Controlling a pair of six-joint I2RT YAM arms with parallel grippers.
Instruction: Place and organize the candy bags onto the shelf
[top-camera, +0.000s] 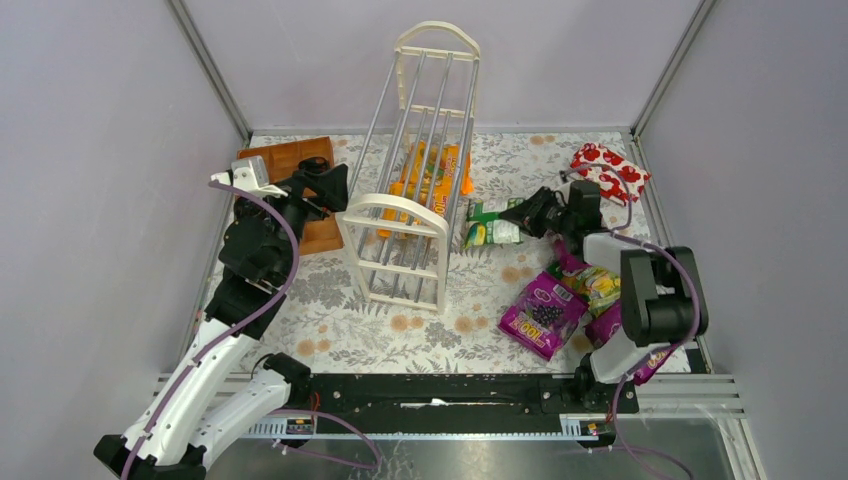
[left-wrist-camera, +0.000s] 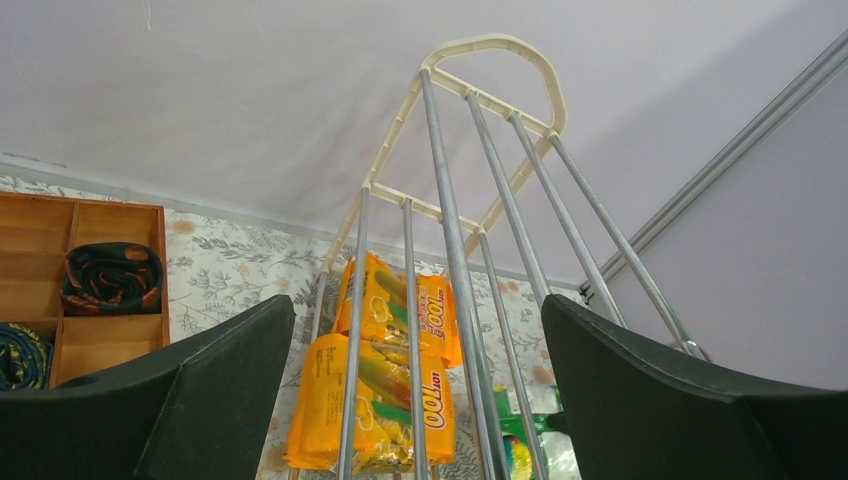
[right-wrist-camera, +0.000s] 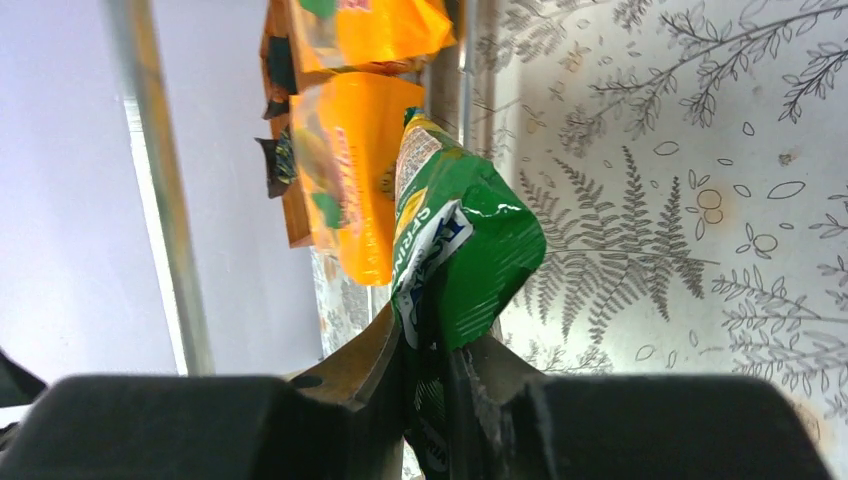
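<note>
The cream-white shelf (top-camera: 395, 207) stands mid-table, and two orange candy bags (top-camera: 430, 175) lie on its rods. My right gripper (top-camera: 530, 215) is shut on the edge of a green candy bag (top-camera: 492, 226) just right of the shelf. The right wrist view shows the crumpled green bag (right-wrist-camera: 465, 250) pinched between the jaws of my right gripper (right-wrist-camera: 432, 370), with the orange bags (right-wrist-camera: 350, 170) beyond it. A purple candy bag (top-camera: 543, 312) lies at the front right. My left gripper (top-camera: 335, 186) hangs open at the shelf's left side. From the left wrist, the rods (left-wrist-camera: 450, 220) stand between the fingers (left-wrist-camera: 200, 390).
A brown wooden tray (top-camera: 300, 165) holding dark rolled items sits at the back left, behind my left arm. A red packet with white shapes (top-camera: 608, 170) lies at the back right. More bags (top-camera: 600, 288) are piled under my right arm. Pale lavender walls close in three sides.
</note>
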